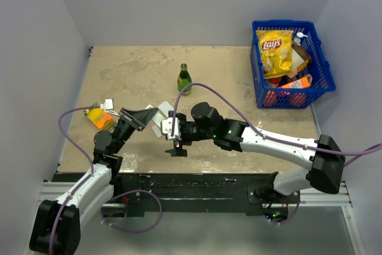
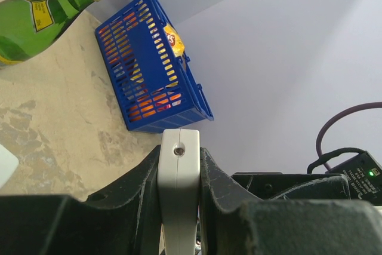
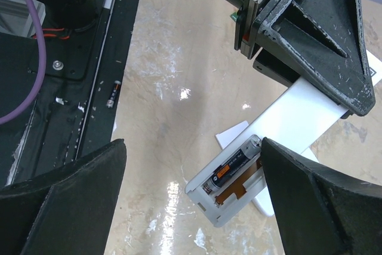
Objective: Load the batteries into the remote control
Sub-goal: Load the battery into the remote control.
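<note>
Well, on the table (image 1: 131, 70) a blue basket (image 1: 293, 97) sits far right and a green bottle (image 1: 184, 80) mid-table. My left gripper (image 2: 179, 165) is clamped on one end of the white remote (image 3: 298, 114). My right gripper (image 3: 192, 143) hovers over its open compartment (image 3: 230, 182), fingers spread wide, holding nothing. One battery (image 3: 236, 162) lies seated there; a second battery (image 3: 113, 95) lies apart on the black base plate (image 3: 71, 58).

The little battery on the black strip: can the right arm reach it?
Probably yes. The loose battery lies bare on the black strip, nothing covers it, and the right gripper hangs open and empty close by. It would likely have to swing sideways and come down.
</note>
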